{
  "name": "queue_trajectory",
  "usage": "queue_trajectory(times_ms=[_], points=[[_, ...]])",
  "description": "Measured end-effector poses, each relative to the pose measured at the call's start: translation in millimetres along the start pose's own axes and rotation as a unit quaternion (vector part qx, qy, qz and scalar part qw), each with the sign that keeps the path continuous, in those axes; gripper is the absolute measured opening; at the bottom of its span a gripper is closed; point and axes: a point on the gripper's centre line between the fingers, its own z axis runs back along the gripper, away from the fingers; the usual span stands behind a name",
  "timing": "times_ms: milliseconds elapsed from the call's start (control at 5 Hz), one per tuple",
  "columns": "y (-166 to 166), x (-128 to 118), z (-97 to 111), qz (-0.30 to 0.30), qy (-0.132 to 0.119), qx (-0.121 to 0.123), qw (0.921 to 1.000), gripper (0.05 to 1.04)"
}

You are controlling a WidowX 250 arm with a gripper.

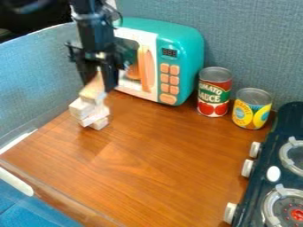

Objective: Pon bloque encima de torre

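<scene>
Over the left rear of the counter the black gripper (98, 76) hangs down, shut on a light wooden block (94, 86). Directly below is the tower (88, 111), a small stack of pale wooden blocks turned at differing angles. The held block's lower end is right at the top of the stack; whether it rests there, I cannot tell.
Behind and right of the tower stands a teal toy microwave (184, 57). Two cans, tomato sauce (214, 92) and a yellow one (252, 108), are farther right. A toy stove (284, 168) lines the right edge; a grey-blue wall (41, 71) is at left.
</scene>
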Motion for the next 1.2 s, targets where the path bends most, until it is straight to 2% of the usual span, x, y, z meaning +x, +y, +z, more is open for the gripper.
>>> queue_trajectory(times_ms=[200, 600, 800, 1200], points=[[18.3, 12.0, 7.1, 0.021, 0.005, 0.014, 0.9997, 0.57], [64.7, 25.5, -21.0, 0.084, 0.058, 0.011, 0.9947, 0.569], [68.2, 22.5, -29.8, 0.088, 0.078, 0.013, 0.993, 0.57], [71.8, 21.3, -35.7, 0.087, 0.086, 0.022, 0.9922, 0.569]])
